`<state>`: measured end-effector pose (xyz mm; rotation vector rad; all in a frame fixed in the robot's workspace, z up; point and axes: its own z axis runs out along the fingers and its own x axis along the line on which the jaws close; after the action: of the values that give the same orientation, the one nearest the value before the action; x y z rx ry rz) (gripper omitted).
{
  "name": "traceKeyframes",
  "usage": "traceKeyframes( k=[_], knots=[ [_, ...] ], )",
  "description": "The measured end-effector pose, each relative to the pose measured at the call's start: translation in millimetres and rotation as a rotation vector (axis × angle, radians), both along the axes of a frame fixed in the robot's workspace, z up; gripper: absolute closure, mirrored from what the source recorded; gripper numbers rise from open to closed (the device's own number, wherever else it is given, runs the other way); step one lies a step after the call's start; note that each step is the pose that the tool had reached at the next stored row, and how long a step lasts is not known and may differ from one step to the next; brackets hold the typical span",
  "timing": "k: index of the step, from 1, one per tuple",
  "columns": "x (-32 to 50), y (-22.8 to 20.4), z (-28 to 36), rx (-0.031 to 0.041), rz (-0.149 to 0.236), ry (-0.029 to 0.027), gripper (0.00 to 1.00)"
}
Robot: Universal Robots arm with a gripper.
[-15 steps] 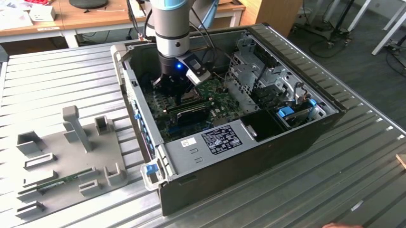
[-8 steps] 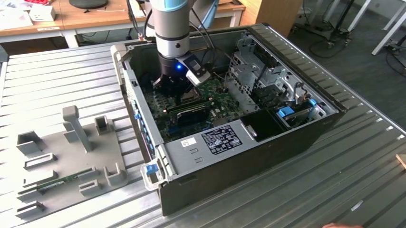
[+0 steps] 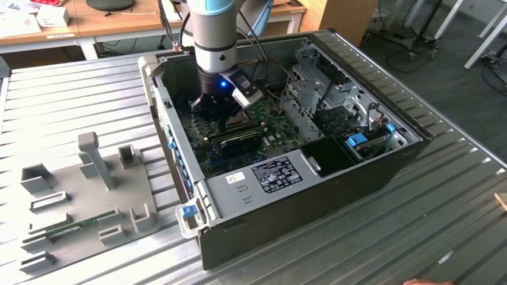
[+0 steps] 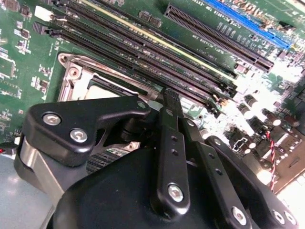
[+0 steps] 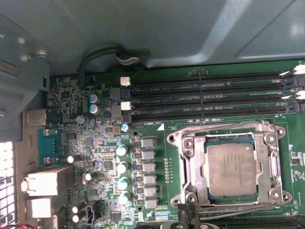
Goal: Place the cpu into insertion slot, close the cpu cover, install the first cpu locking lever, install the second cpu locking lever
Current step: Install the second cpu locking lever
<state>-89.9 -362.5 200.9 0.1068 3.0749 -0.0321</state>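
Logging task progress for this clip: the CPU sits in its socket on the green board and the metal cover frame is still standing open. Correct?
Not quite. The cpu does sit in the insertion slot, but the cpu cover lies closed flat around it, as the first wrist view shows.

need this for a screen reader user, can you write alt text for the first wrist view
A silver-grey cpu sits in the insertion slot of a green circuit board, with the silvery cpu cover closed flat around it. Long black memory slots run beside the socket, and a grey case wall lies beyond them.
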Motion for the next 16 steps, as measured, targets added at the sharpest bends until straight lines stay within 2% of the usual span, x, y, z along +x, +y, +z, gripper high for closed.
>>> traceKeyframes(
  k=[1,5,7,10,16],
  knots=[
    [0.0,0.0,0.0,0.0024,0.0,-0.0002,0.9],
    [-0.1,0.0,0.0,0.0235,0.0,-0.0033,0.9],
    [-0.3,0.0,-0.2,0.0306,0.0,-0.0045,0.9],
    [-0.4,0.1,-0.3,0.0358,0.0,-0.0056,0.9],
    [-1.6,0.0,-0.3,0.0384,0.0,-0.0069,0.9]
  ],
)
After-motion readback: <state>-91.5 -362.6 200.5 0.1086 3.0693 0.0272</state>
